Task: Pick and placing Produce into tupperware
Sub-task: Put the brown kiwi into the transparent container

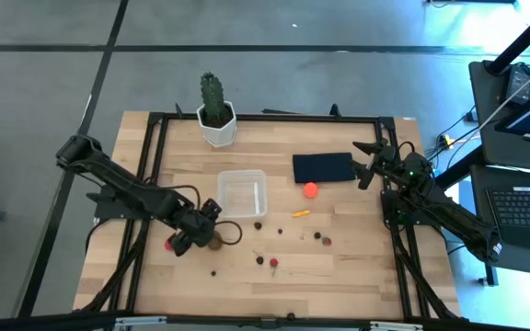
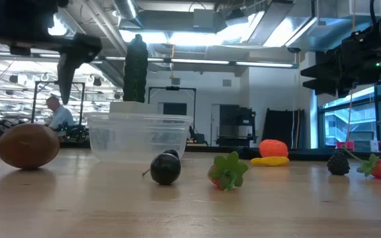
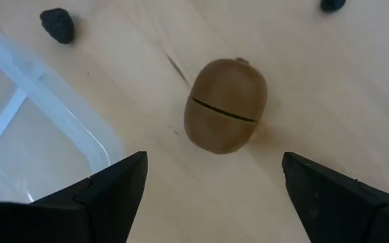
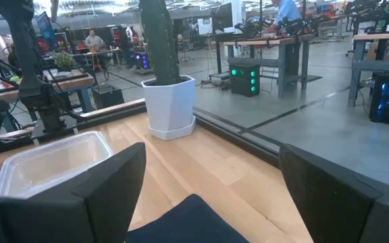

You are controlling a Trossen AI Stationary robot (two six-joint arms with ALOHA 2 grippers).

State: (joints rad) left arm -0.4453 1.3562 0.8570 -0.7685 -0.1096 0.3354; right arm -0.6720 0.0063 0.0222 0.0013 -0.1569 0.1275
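Observation:
The brown lump [image 3: 225, 104] lies on the wooden table just in front of my left gripper [image 3: 211, 192], which hovers over it, open, one finger on either side. From above, the left gripper [image 1: 206, 228] sits beside the lump [image 1: 214, 242], near the clear square tupperware [image 1: 242, 193]. An orange ball [image 1: 311, 190], a yellow sliver [image 1: 300, 212], dark berries [image 1: 259, 223] and red pieces [image 1: 322, 239] lie scattered on the table. My right gripper [image 1: 366, 164] waits open at the right end of the flat navy rectangle [image 1: 323, 167].
A green cactus in a white pot [image 1: 216, 115] stands at the far edge behind the tupperware. A red piece [image 1: 170, 245] lies left of the left gripper. More berries and strawberries [image 1: 267, 262] dot the near half of the table. A black frame [image 1: 155, 165] borders the table.

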